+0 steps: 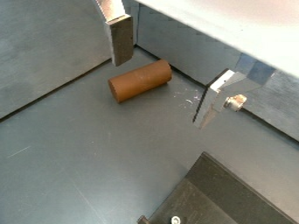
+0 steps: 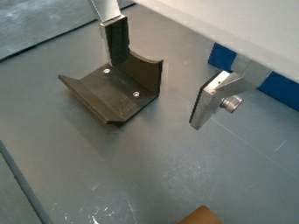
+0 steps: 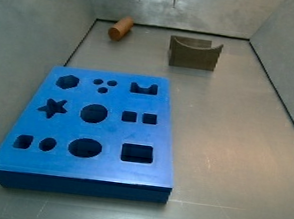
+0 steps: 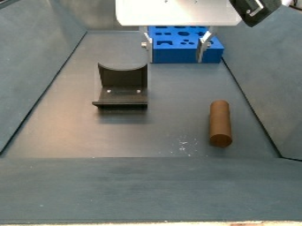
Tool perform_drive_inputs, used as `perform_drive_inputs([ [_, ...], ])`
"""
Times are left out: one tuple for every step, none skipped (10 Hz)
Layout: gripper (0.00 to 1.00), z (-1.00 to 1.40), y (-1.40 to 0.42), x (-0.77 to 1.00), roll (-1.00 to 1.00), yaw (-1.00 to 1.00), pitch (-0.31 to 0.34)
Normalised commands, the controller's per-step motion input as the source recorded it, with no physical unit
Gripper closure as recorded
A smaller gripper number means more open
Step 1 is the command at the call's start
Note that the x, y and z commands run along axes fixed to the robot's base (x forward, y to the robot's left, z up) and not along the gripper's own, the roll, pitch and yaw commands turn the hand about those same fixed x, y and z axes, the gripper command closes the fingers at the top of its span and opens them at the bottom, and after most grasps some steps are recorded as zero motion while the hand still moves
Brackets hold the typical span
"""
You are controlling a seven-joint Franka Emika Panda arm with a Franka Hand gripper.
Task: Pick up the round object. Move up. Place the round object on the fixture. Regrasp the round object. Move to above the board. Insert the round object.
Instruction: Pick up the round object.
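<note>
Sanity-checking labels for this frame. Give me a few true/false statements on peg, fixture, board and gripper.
1. The peg lies on its side on the floor. True.
2. The gripper is shut on the peg. False: its fingers are apart and hold nothing; the peg lies below, between them in a wrist view.
3. The fixture is empty. True.
4. The peg sits in one of the board's round holes. False: it lies off the board, near the far wall.
5. The fixture stands on top of the board. False: it stands on the floor, apart from the board.
</note>
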Motion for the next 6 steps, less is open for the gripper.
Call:
perform_drive_inputs([
  [0.00,0.00,0.00,0.00,0.00,0.00,-0.017],
  [0.00,0.00,0.01,0.00,-0.01,0.00,0.000],
  [0.00,-0.17,0.29,-0.09,-0.11,-0.21,0.000],
  [0.00,-0.56,0.60,-0.55,-0.13,-0.25,0.006],
  [0.00,-0.78,0.71,-0.79,-0.31,-0.05,-0.020],
  [0.00,-0.75,0.82,-0.81,-0.40,0.00,-0.109],
])
